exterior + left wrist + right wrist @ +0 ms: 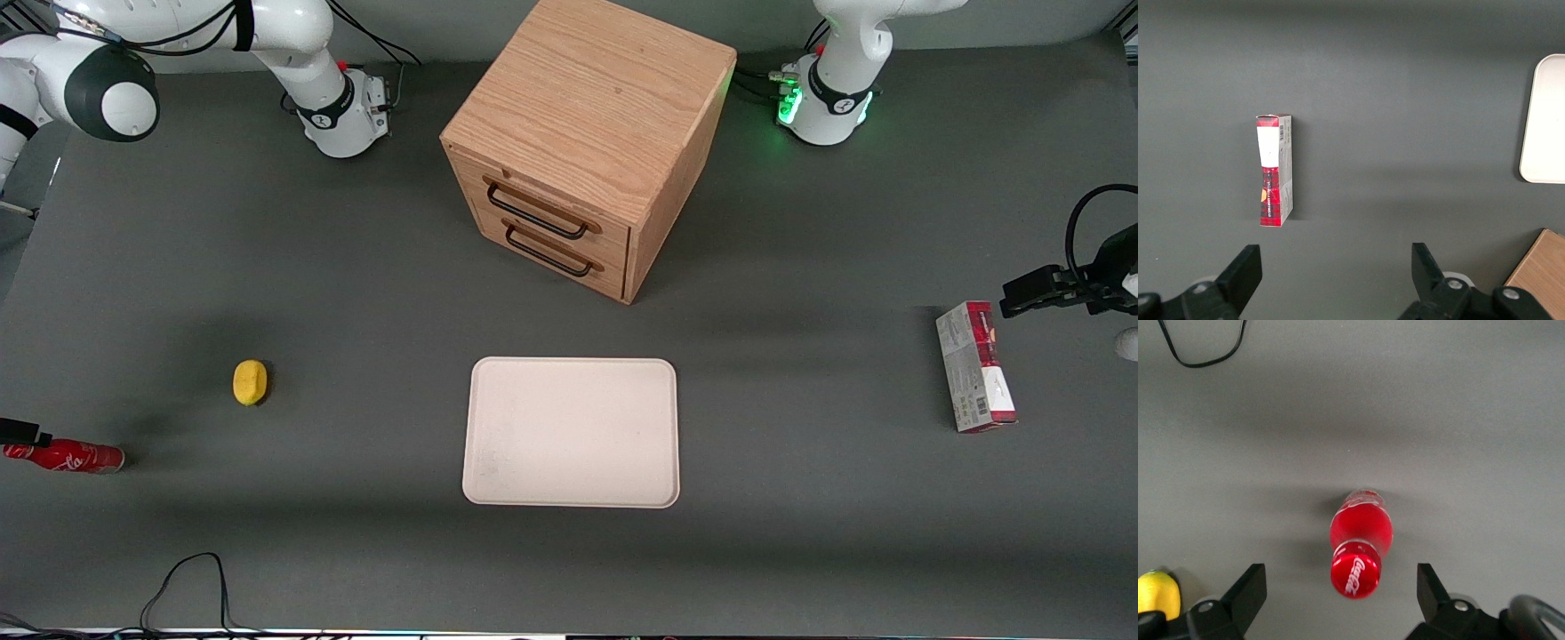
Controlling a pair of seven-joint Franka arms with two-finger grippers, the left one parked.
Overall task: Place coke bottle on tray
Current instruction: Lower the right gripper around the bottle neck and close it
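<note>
The coke bottle (71,457) is a slim red bottle with white script and a red cap, at the working arm's end of the table. It seems to stand upright. In the right wrist view I look down on its cap (1355,575). My gripper (1339,573) is open just over the cap, one finger on either side, touching nothing. In the front view only one black finger shows, at the picture's edge by the bottle's top. The cream tray (571,432) lies flat mid-table, well away from the bottle toward the parked arm's end, and shows in the left wrist view (1546,120).
A yellow lemon (250,382) lies near the bottle, between it and the tray, and shows in the right wrist view (1158,593). A wooden two-drawer cabinet (587,124) stands farther from the front camera than the tray. A red-and-grey carton (975,366) lies toward the parked arm's end. A black cable (187,578) loops nearest the camera.
</note>
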